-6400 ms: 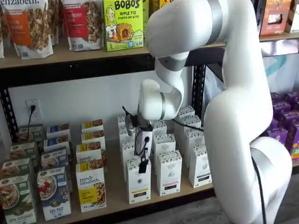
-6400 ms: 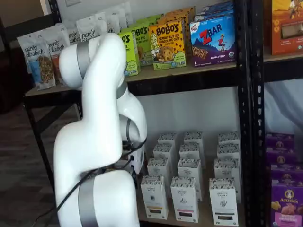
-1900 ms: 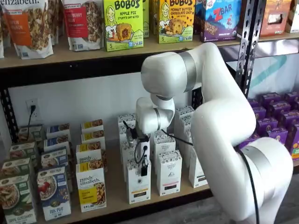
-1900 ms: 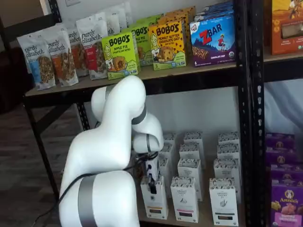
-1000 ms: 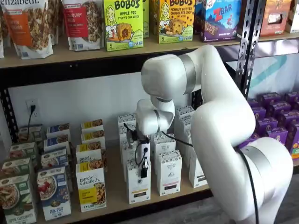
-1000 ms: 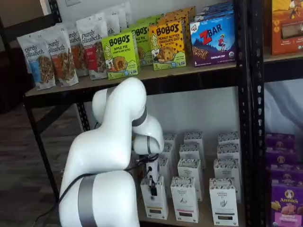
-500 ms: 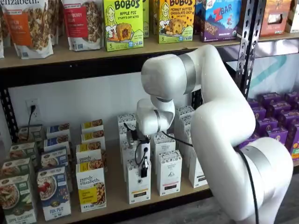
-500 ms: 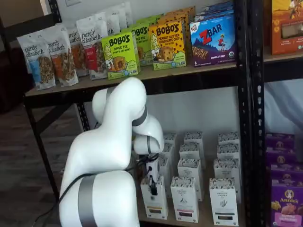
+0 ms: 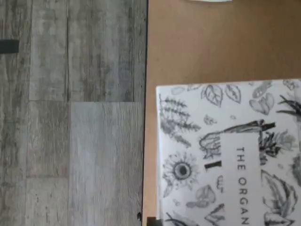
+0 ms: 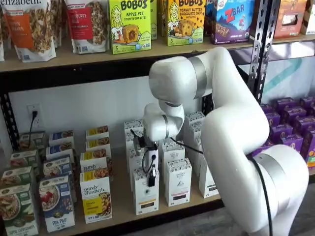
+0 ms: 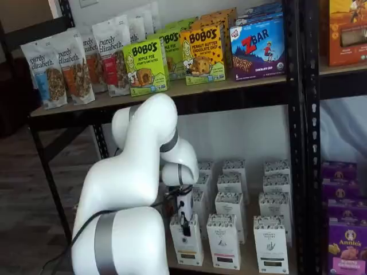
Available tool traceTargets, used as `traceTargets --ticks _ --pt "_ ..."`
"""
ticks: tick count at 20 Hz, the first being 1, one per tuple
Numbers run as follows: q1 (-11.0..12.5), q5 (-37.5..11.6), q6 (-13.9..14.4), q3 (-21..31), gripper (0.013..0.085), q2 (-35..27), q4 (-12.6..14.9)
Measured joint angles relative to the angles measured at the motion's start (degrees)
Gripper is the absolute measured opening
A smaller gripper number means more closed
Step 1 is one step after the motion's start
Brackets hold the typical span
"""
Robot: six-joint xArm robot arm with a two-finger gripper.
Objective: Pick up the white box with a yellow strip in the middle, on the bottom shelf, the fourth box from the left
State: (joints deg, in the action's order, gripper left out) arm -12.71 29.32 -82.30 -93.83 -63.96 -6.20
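Note:
The white box (image 10: 146, 195) stands at the front of the bottom shelf (image 10: 120, 209), leftmost of the front row of white cartons; a shelf view also shows this white box (image 11: 188, 245). My gripper (image 10: 151, 178) hangs straight down onto its top, one black finger (image 10: 152, 176) lying over the upper front face. A shelf view shows the gripper (image 11: 184, 227) side-on at the same carton top. No gap or grip shows plainly. The wrist view shows the white box's (image 9: 225, 155) leaf-drawn top close below, on the tan board (image 9: 197, 42).
Like white cartons (image 10: 178, 181) stand close to the right and behind. Purely Elizabeth boxes (image 10: 96, 196) stand to the left. The upper shelf (image 10: 74, 56) carries bags and Bobo's boxes. My white arm (image 10: 231, 123) fills the space in front. Grey floor (image 9: 70, 117) lies beyond the shelf edge.
The arm and gripper have moved down and sideways onto the top of the white box; no motion of the box shows.

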Motion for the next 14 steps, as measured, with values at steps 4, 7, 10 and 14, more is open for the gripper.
traceTargets --ticks 4,7,10,14 --pt "-0.3 0.2 0.2 -0.5 0.0450 -0.4 -0.1" --pt "-0.5 -0.7 0.3 -0.5 0.0450 -0.5 -0.2" --pt "-0.7 -0.9 1.2 -0.4 0.0450 -0.5 0.6" --pt "-0.8 -1.2 1.7 0.3 0.0450 -0.1 1.0"
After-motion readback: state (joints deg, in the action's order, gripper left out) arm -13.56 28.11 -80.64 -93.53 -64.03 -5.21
